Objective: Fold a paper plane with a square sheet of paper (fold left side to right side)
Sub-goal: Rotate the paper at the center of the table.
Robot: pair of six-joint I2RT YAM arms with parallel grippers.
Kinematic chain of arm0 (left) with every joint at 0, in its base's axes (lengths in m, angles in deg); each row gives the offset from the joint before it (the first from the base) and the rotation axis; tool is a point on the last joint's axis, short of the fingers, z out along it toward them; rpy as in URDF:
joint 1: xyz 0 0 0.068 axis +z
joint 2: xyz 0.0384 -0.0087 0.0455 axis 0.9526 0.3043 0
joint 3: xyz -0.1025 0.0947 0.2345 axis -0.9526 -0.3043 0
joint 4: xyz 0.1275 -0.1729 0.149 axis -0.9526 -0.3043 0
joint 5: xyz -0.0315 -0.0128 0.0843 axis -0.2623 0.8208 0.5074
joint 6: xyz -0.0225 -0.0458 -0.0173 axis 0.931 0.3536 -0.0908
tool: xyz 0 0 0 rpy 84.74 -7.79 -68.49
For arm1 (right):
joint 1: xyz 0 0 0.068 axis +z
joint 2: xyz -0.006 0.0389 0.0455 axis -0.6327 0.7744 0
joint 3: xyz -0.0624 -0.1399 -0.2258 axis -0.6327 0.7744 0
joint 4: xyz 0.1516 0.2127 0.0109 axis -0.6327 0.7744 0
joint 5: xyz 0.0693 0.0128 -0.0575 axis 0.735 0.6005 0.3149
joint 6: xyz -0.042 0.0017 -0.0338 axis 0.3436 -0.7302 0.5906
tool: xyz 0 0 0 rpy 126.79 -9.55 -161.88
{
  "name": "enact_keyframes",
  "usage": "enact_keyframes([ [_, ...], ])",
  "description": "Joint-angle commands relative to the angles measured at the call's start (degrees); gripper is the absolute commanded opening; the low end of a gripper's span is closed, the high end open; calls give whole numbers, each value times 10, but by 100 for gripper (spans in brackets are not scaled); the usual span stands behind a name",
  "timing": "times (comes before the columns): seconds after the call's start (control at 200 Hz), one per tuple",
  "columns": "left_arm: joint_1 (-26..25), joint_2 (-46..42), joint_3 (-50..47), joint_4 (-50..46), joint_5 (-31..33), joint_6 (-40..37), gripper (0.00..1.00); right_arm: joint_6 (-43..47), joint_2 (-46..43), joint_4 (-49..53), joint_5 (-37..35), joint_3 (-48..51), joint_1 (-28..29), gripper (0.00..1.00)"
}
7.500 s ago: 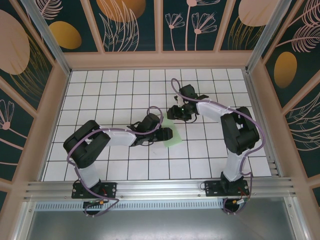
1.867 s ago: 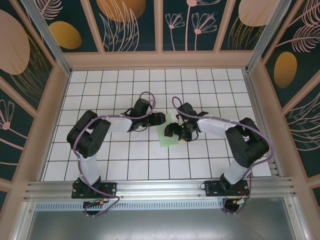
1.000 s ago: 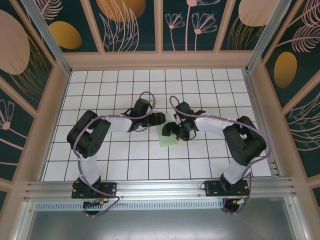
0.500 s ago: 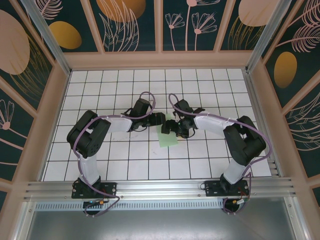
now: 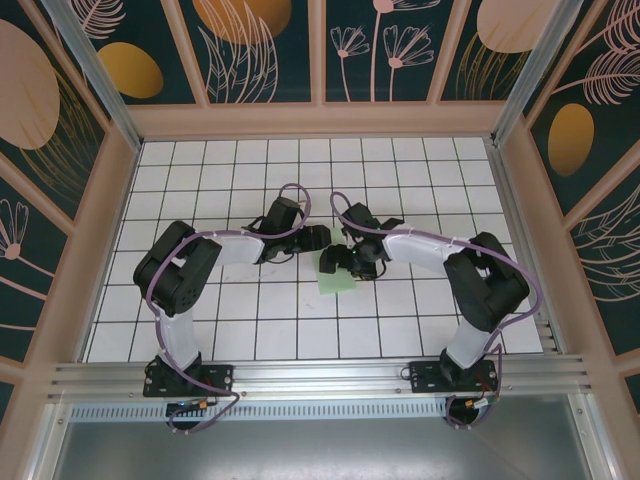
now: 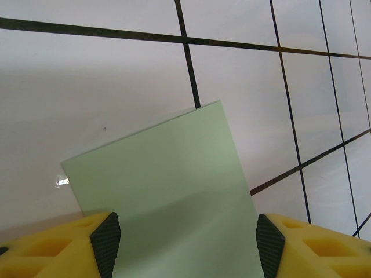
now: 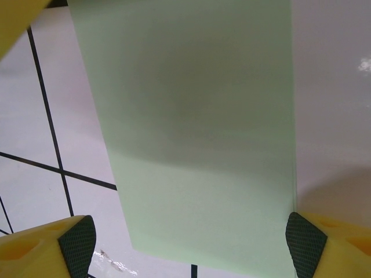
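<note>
The square sheet of paper [image 5: 338, 281] lies flat on the grid floor as a narrow pale green rectangle, folded in half. My left gripper [image 5: 318, 238] hovers at its far end, open. In the left wrist view the paper [image 6: 168, 185] spans the gap between the two black pads [image 6: 105, 243], and the left gripper [image 6: 187, 246] holds nothing. My right gripper [image 5: 341, 261] is low over the middle of the strip. In the right wrist view the paper [image 7: 197, 133] lies under the right gripper [image 7: 191, 243], whose jaws stand wide on either side of it.
White grid tiles [image 5: 250, 320] cover the floor inside wooden walls [image 5: 320, 120]. A metal rail [image 5: 320, 378] runs along the near edge by the arm bases. A yellow finger of the other gripper [image 7: 17, 17] shows at the paper's far corner.
My right gripper has shifted slightly left over the paper and opened a little wider. The left arm and the paper have stayed put.
</note>
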Motion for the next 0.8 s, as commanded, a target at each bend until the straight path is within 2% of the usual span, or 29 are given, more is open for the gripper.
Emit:
enact_keyframes([
  [0.0,2,3,-17,-32,18,-5,67,-10,9,26,-19,6,5,90],
  [0.21,3,4,-17,-29,16,-4,67,-14,1,35,-32,10,10,94],
  [0.52,2,5,-19,-25,14,-4,67,-22,8,30,-24,18,25,95],
  [0.796,2,7,-20,-22,11,-3,67,-38,12,-2,15,13,34,95],
])
